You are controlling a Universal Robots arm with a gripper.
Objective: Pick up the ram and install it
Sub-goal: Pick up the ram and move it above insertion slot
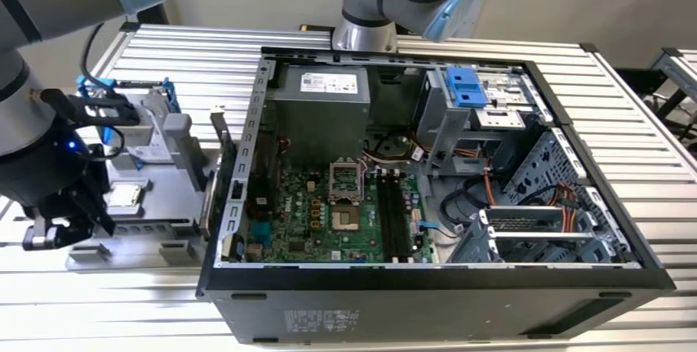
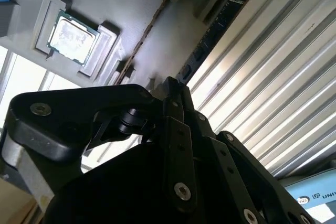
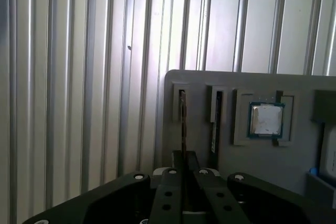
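Ribbed metal table [image 1: 130, 50] all round, with the open computer case [image 1: 436, 287] in the middle and the grey parts tray [image 3: 294, 82] off to the exterior view's left, where my arm is parked.

The gripper [image 3: 184, 161] looks pressed together on the near end of the ram stick [image 3: 182, 121]. That's my read, since the stick runs right into the fingertips in both wrist views. The stick is held upright, clear above the outermost tray slot, with a second stick [image 3: 214, 129] just beside it and the square chip [image 3: 266, 119] one pocket further in.

What worries me is that the pinch is on a very thin edge. If the grip is off-centre, the stick could twist and jam against the memory slot walls.

On views, the first wrist view gives me the stick dead edge-on, which is great for alignment and useless for depth. The second wrist view catches its dark flat face [image 2: 212, 27] from the side, so I can see how far along it the grip sits. The exterior view is where I get the case and the black memory slots [image 1: 394, 213], well apart from the tray.
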